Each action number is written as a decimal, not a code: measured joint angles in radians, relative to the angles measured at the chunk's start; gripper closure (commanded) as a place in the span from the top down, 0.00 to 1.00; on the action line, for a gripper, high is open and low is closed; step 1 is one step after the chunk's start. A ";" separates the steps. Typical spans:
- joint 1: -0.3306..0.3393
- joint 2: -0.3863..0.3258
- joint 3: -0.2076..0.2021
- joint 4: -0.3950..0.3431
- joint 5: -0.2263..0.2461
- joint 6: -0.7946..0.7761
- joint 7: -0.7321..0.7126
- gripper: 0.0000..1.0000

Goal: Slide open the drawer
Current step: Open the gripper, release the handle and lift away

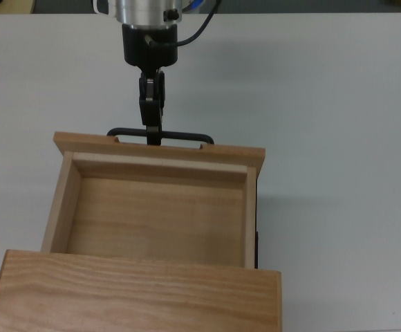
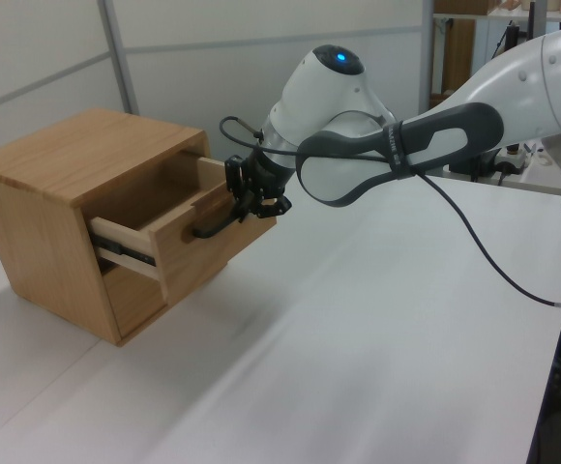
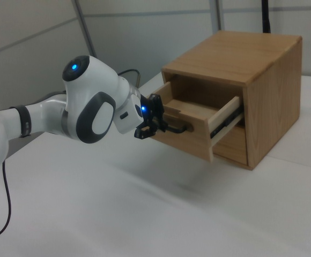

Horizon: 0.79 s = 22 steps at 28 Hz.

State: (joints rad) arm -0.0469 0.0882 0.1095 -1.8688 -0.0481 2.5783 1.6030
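Note:
The light wood drawer [image 1: 155,214] stands pulled well out of the cabinet, and its inside is empty. Its black bar handle [image 1: 187,131] runs along the flat front panel [image 1: 159,148]. My gripper [image 1: 153,137] reaches in from the top view's upper edge and is shut on the handle near its middle. In the left view the drawer [image 2: 218,253] juts out toward the left view's right, with the gripper [image 2: 245,205] on the handle [image 2: 211,228]. The right view shows the drawer [image 3: 193,140] out on its slide rail, gripper [image 3: 156,122] at the handle [image 3: 178,129].
The grained wooden cabinet [image 1: 131,297] sits on a white table [image 1: 339,138]. A shut lower front [image 2: 135,300] lies under the drawer. The arm's black cable [image 2: 474,251] hangs over the table at the left view's right. Grey wall panels stand behind.

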 measured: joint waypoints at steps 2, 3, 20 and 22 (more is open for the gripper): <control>0.001 -0.008 0.002 0.000 0.000 -0.041 0.001 0.00; 0.001 -0.013 0.003 0.000 0.000 -0.067 0.001 0.00; 0.002 -0.083 0.007 0.047 0.000 -0.411 0.010 0.00; 0.002 -0.084 0.007 0.062 0.000 -0.437 0.010 0.00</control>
State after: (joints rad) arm -0.0451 0.0039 0.1170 -1.8067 -0.0481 2.1414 1.6135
